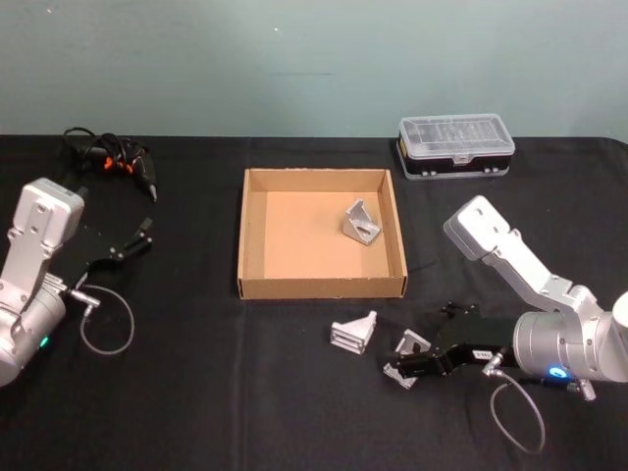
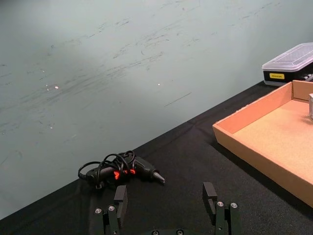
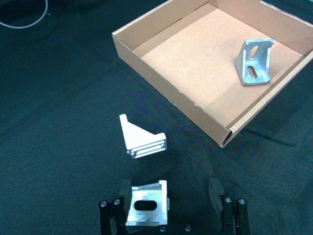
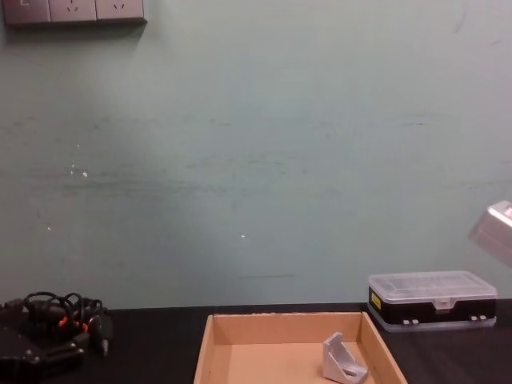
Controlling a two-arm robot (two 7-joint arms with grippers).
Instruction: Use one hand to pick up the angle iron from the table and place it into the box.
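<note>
On table (image 1: pixel 196 392), both jaws apart: right gripper (image 3: pixel 169 192) around angle iron (image 3: pixel 145 208), left gripper (image 2: pixel 165 193) idle.

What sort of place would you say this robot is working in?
Probably a lab or workshop test bench: a black table against a plain wall with sockets, holding a cardboard box, angle irons and a parts case.

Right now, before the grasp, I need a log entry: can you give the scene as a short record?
box: mid-table, no lid
right gripper: open, low before box
left gripper: open, parked far left
iron in box: one, near right wall
loose iron: on table, before box
third iron: between right gripper's fingers, not clamped
</note>
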